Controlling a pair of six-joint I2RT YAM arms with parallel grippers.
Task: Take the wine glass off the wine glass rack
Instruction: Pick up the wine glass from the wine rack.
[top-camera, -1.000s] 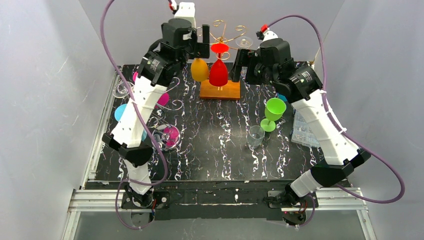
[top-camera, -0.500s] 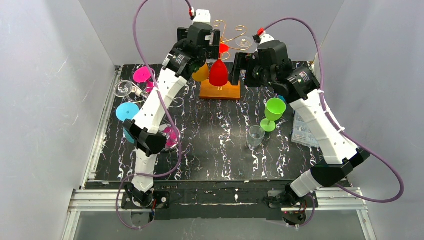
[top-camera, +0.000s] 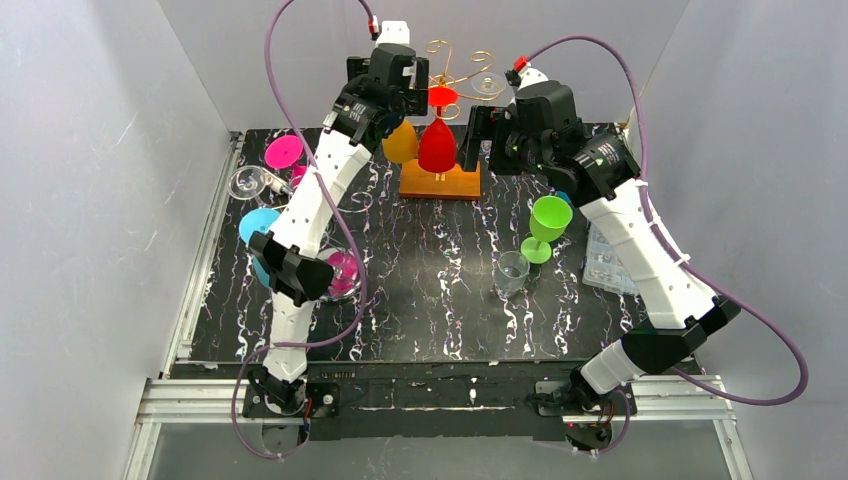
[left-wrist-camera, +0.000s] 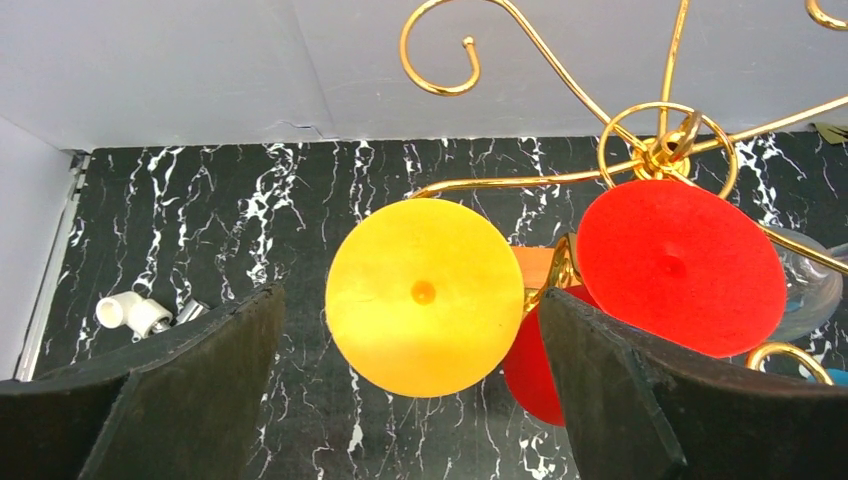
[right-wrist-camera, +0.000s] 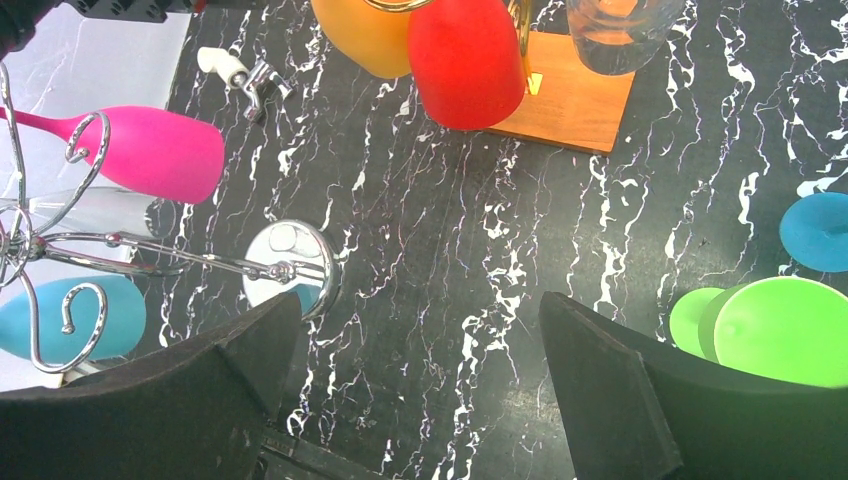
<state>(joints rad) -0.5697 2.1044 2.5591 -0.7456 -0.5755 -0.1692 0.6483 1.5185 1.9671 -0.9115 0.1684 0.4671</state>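
On gold rack, inverted yellow glass

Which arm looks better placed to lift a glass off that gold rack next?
Probably the left arm: its open jaws frame the yellow glass hanging on the rack. The right arm has open jaws aimed down at the table, the rack only at its view's edge.

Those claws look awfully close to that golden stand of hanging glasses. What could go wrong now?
1. The open left claw straddles the yellow glass at its foot, and one finger sits right by the red glass. Closing or pulling might knock the red one loose.
2. The yellow glass hangs on the thin wire of the rack. A pull in the wrong direction could catch and tip the rack.
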